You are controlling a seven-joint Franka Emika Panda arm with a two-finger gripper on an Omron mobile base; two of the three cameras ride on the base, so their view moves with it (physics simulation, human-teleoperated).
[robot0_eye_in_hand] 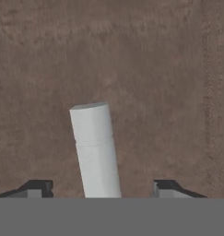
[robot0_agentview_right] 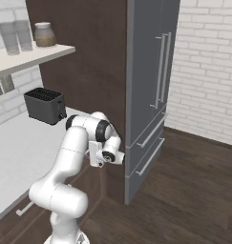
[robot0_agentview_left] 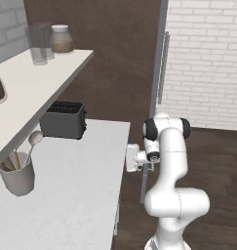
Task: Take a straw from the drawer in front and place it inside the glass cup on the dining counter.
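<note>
In the hand view a dark brown wooden drawer front [robot0_eye_in_hand: 141,69] lies close ahead. Its white bar handle [robot0_eye_in_hand: 95,147] stands slightly tilted between my gripper's [robot0_eye_in_hand: 105,186] two dark fingertips [robot0_eye_in_hand: 38,187]. The jaws are open, set wide on either side of the handle with a gap on both sides. In the base views my hand [robot0_agentview_left: 134,158] [robot0_agentview_right: 96,153] is level with the edge of the white worktop [robot0_agentview_left: 81,185], turned toward the cabinet front beneath it. The straw is hidden. The glass cup and the dining counter are out of view.
A black toaster [robot0_agentview_left: 64,119] [robot0_agentview_right: 45,106] sits at the back of the worktop and a grey utensil pot [robot0_agentview_left: 17,178] at its left. A shelf [robot0_agentview_left: 37,83] above carries tall glasses [robot0_agentview_left: 40,44] and a jar [robot0_agentview_left: 61,39]. A grey fridge [robot0_agentview_right: 151,95] stands on the right beside bare wooden floor [robot0_agentview_right: 184,200].
</note>
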